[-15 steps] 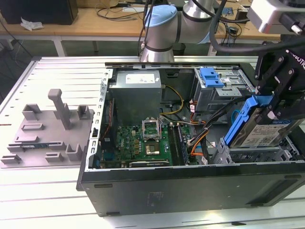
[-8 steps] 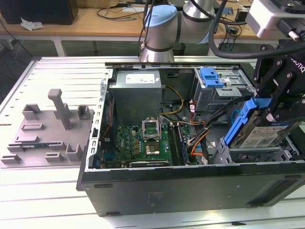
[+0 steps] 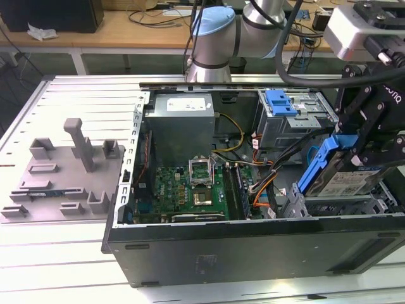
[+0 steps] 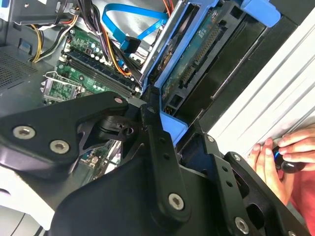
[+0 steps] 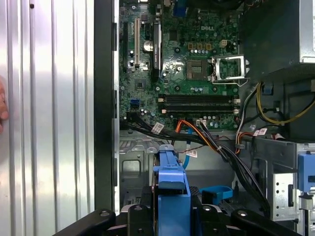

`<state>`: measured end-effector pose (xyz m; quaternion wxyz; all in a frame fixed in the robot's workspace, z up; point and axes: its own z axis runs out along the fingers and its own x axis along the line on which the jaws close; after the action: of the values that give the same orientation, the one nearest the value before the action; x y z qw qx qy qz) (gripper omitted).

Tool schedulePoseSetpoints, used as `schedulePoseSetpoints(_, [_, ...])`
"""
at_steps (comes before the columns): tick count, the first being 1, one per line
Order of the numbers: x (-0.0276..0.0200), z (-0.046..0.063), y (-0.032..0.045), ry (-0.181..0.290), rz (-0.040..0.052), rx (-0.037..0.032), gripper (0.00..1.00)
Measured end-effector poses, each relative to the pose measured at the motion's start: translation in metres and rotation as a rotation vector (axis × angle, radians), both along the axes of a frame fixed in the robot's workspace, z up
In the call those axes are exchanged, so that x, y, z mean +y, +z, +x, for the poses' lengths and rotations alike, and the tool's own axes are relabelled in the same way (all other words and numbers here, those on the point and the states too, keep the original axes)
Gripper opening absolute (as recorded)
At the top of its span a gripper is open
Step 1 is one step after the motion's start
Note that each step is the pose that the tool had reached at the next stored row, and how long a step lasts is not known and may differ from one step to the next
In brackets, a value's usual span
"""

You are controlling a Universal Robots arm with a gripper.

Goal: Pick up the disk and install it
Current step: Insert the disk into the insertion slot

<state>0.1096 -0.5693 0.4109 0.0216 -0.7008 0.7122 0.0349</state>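
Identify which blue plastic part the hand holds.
The one framing the disk, a silver labelled drive held tilted in the hand. The blue latch piece on the drive cage carries no drive.

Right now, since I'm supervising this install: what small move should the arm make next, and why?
Probably lower the raised end a little to level the disk. The end effector is shut on it, and it hangs tilted with its lower end near the grey drive bay, close beside the cables, so a slow, small move seems safest.
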Motion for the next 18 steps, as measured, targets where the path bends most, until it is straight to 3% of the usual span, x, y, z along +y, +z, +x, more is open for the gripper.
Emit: schedulePoseSetpoints(18, [-0.0006, 0.0, -0.0057, 0.0, 0.0006, -0.0012, 0.36])
